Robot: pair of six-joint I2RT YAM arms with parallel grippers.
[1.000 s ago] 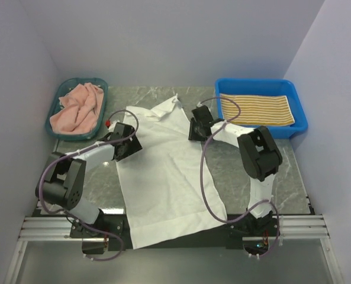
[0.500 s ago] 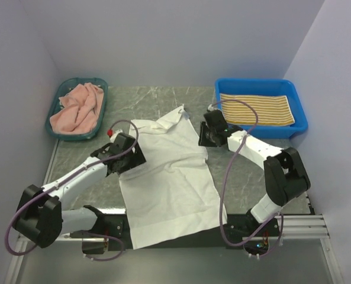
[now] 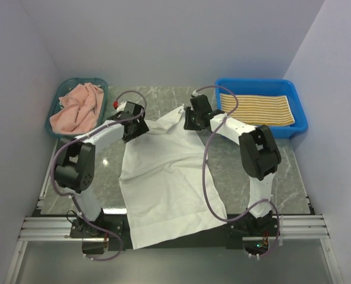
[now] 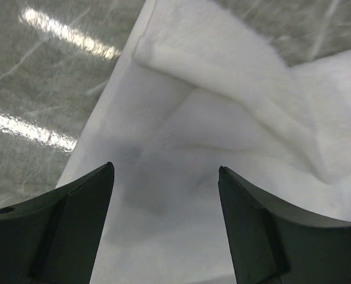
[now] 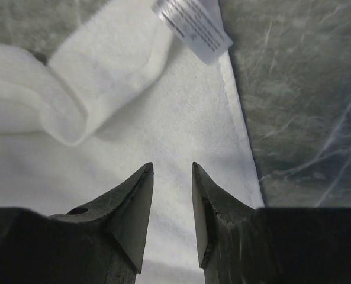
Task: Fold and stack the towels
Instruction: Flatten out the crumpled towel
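Two changes, left arm (image 3: 101, 135) reaching farther, white towel (image 3: 163, 177) far edge bunched

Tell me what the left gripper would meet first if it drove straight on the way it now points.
The plain white rectangular cloth towel. The left gripper, fingers open, points down at it near its folded-over corner; the gap above the cloth is hard to judge.

Lab booth: plain walls (image 3: 163, 41), aluminium rails (image 3: 45, 228)
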